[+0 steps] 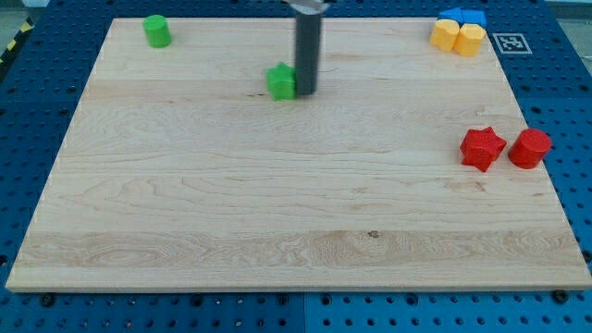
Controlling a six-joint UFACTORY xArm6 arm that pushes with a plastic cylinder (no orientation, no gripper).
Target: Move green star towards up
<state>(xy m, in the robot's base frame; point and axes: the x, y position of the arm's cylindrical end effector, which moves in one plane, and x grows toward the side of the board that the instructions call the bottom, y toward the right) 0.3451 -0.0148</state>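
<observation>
The green star [281, 81] lies on the wooden board [277, 203] in the upper middle of the view. My tip [305, 93] stands right against the star's right side, touching or nearly touching it. The dark rod rises from there to the view's top edge.
A green cylinder [156, 30] stands at the board's top left. Two yellow blocks [459, 37] with blue blocks [464, 16] behind them sit at the top right corner. A red star [482, 148] and a red cylinder [529, 148] lie near the right edge.
</observation>
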